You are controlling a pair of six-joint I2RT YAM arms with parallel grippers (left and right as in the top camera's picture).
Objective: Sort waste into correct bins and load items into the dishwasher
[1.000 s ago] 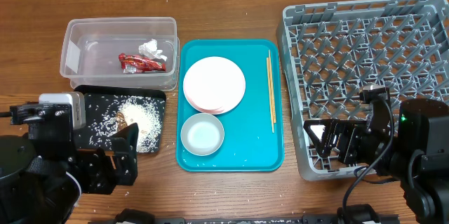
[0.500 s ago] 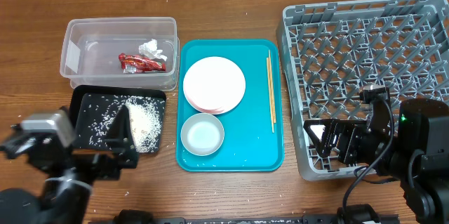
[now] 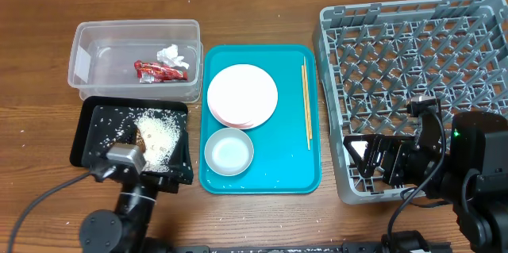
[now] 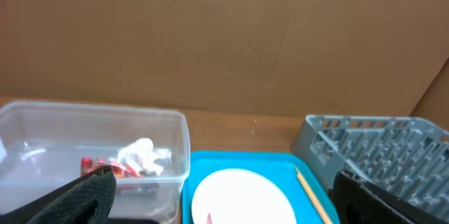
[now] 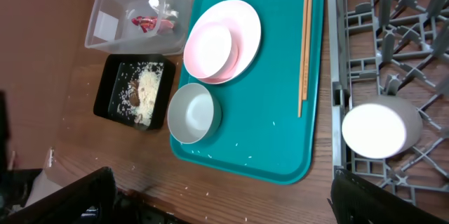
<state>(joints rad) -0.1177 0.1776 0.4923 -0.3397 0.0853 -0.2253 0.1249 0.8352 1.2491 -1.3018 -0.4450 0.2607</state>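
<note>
A clear tub [image 3: 103,55] holds a crumpled white tissue [image 3: 169,55] and a red wrapper [image 3: 155,70]. Rice and brown scraps [image 3: 159,132] lie in the black tray [image 3: 87,126]. Pink plates [image 3: 242,94], a white bowl [image 3: 228,151] and chopsticks [image 3: 305,102] lie on the teal tray [image 3: 294,166]. A white cup [image 5: 381,129] sits in the grey dish rack [image 3: 413,55]. My left gripper [image 4: 231,210] is open and empty at the black tray's front edge [image 3: 147,178]. My right gripper [image 5: 224,206] is open and empty over the rack's front left corner [image 3: 381,162].
Loose rice grains lie on the wooden table in front of the teal tray [image 5: 231,182] and on the tray itself. A brown cardboard wall [image 4: 224,41] stands behind the table. The rack reaches the table's right edge.
My left arm has swung in from the table's front left corner to the black tray's front edge, and its wrist has turned level. The right arm has not moved.
</note>
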